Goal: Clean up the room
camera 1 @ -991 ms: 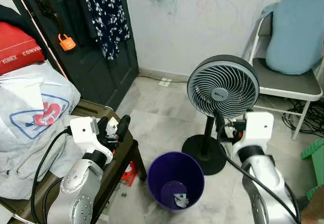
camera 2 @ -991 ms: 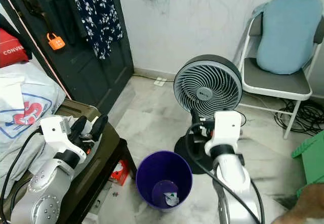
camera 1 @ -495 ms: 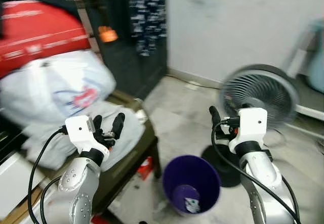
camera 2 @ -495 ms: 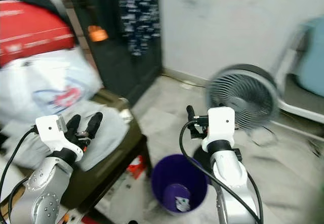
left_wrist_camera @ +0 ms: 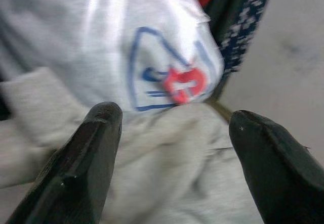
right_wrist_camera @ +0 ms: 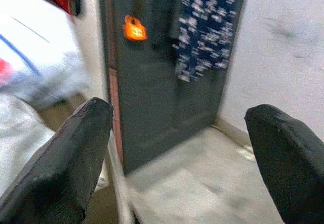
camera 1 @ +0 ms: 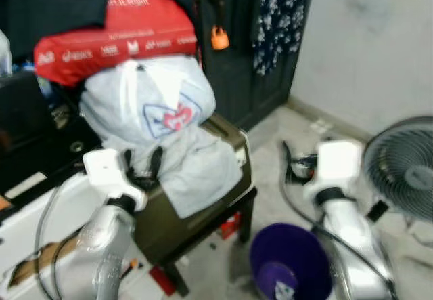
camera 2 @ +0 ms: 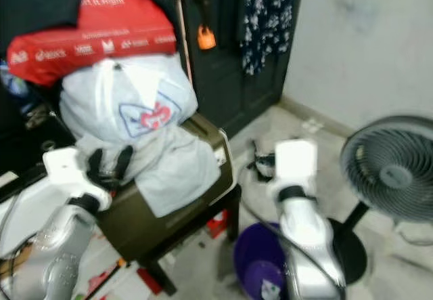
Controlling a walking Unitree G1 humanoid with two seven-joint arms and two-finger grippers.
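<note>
Blurred red bag (camera 1: 115,39): perhaps "asics"; left pincer (camera 1: 141,166) open before white bag (camera 1: 145,100).

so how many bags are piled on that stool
2: a red bag on top, and a white plastic bag with a blue and red logo under it, resting on grey cloth. More may be hidden behind.

A pale, scuffed wall (camera 1: 365,36) is running along the right, meeting a light marbled floor (camera 1: 270,144) — the whole scene is blurring slightly. A dark door (camera 1: 240,49) is standing beside it, with a navy floral garment (camera 1: 279,19) and an orange padlock (camera 1: 218,38) hanging on it. A dark olive stool (camera 1: 196,205) is sitting in front, bearing grey cloth (camera 1: 196,168) and a white bag (camera 1: 149,100) — a red bag (camera 1: 122,36) is lying on top. A standing fan (camera 1: 402,171) is showing at the right.
</note>
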